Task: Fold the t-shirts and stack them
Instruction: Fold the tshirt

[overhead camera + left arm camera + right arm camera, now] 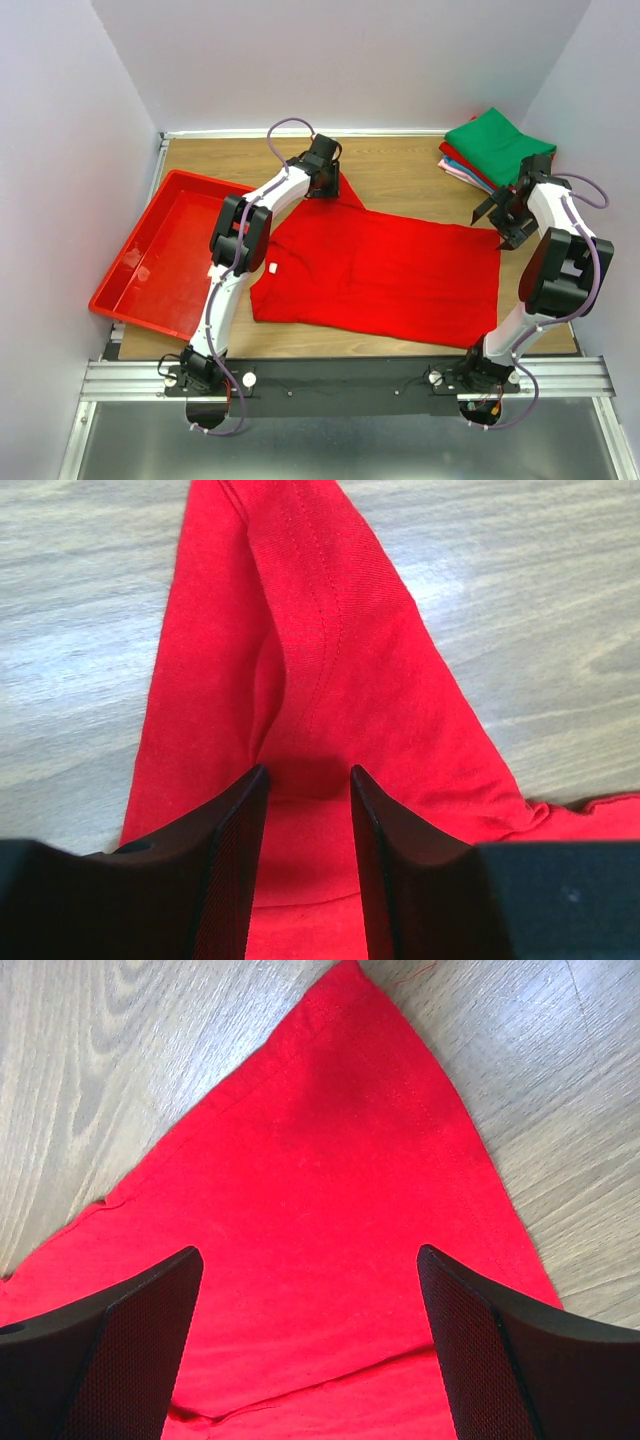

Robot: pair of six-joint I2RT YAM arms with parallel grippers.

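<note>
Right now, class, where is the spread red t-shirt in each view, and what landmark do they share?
Top external: red t-shirt spread across the middle.
Left wrist: its sleeve runs up from the left claw.
Right wrist: its corner points up above the right claw.
Shared landmark: the wooden tabletop.

Bright, even overhead light leaves soft shadows on the table [400, 170] in the sharp top view. In both wrist views the fingers [230, 870] at six o'clock look slightly soft, and pale glare whitens the wood toward ten o'clock.
</note>
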